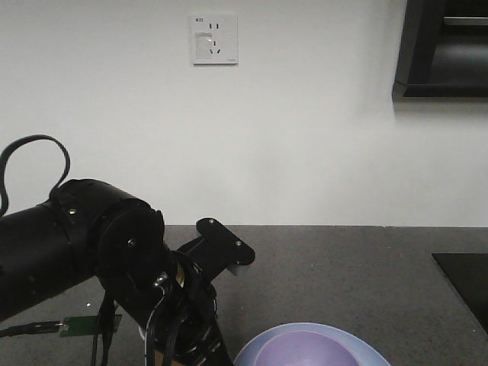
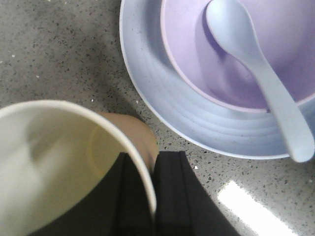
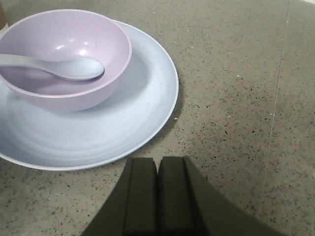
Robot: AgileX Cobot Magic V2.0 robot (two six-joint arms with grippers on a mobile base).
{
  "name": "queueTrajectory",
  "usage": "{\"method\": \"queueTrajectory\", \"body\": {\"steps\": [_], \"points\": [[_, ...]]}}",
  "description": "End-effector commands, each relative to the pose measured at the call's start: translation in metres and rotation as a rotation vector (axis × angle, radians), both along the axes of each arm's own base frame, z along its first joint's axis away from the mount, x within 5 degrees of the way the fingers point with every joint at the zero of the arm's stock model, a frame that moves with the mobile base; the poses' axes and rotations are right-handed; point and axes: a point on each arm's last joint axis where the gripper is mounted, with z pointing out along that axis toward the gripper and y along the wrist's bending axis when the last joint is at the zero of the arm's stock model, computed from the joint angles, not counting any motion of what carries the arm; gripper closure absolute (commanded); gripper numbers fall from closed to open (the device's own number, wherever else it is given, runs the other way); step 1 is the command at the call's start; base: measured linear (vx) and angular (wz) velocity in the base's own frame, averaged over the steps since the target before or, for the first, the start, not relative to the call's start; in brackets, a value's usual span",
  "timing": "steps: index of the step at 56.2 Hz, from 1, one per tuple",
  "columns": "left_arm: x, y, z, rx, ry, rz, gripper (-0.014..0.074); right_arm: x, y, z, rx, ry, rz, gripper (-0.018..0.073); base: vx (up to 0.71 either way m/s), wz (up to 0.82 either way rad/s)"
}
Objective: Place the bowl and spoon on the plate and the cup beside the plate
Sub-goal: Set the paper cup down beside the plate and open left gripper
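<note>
The lavender bowl [image 2: 246, 54] [image 3: 64, 54] [image 1: 309, 352] sits on the pale blue plate [image 2: 162, 98] [image 3: 123, 123] [image 1: 252, 352]. Inside the bowl lies the pale blue spoon [image 2: 256, 69] [image 3: 54, 66]. In the left wrist view the cup [image 2: 59, 162], cream inside and tan outside, stands on the counter just left of the plate. My left gripper [image 2: 151, 162] is shut on the cup's rim, one finger inside and one outside. In the right wrist view my right gripper [image 3: 157, 164] is shut with nothing in it, just off the plate's near edge.
A grey speckled counter [image 3: 236, 98] carries everything. My left arm [image 1: 99, 252] fills the lower left of the front view. A white wall with a socket [image 1: 213, 40] stands behind, a dark cabinet [image 1: 446, 46] at upper right, a black panel [image 1: 465, 282] at right.
</note>
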Motion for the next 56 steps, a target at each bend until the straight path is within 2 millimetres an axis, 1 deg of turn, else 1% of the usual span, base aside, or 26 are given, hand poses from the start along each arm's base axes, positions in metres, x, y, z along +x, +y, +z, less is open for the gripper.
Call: {"method": "queueTrajectory", "body": {"steps": [1,5,20,23,28,34,38,45,50,53,56], "points": [[-0.002,0.000,0.025,-0.084,-0.082,0.003,0.0513,0.005,0.000,0.015,0.013,-0.095,-0.011,0.0568,0.00,0.00],[-0.002,0.000,0.025,-0.083,-0.083,0.000,0.0458,0.005,0.000,0.015,0.013,-0.095,-0.011,0.0568,0.00,0.00],[-0.002,0.000,0.025,-0.083,-0.082,0.000,0.0169,0.005,0.000,0.015,0.013,-0.095,-0.011,0.0568,0.00,0.00],[-0.002,0.000,0.026,-0.085,-0.085,0.000,0.0130,0.005,0.000,0.015,0.013,-0.095,-0.011,0.0568,0.00,0.00],[-0.001,-0.001,0.028,-0.099,-0.104,0.000,0.0090,0.005,0.000,0.015,0.013,-0.095,-0.011,0.0568,0.00,0.00],[-0.001,0.001,0.032,-0.110,-0.136,0.001,0.0080,0.005,0.000,0.015,0.013,-0.095,-0.011,0.0568,0.00,0.00],[-0.004,0.003,0.039,-0.124,-0.159,-0.004,0.0083,0.005,0.000,0.015,0.014,-0.095,-0.012,0.0568,0.00,0.00],[-0.012,0.011,0.058,-0.168,-0.227,-0.023,0.0094,0.006,0.000,0.016,0.016,-0.109,-0.014,0.0568,0.00,0.00],[-0.020,0.018,0.076,-0.211,-0.287,-0.032,0.0129,0.006,0.000,0.018,0.019,-0.127,-0.017,0.0568,0.00,0.00],[-0.026,0.023,0.088,-0.244,-0.328,-0.032,0.0167,0.007,0.000,0.018,0.022,-0.136,-0.018,0.0568,0.00,0.00],[-0.034,0.031,0.103,-0.279,-0.375,-0.035,0.0224,0.007,0.000,0.019,0.026,-0.146,-0.021,0.0568,0.00,0.00]]}}
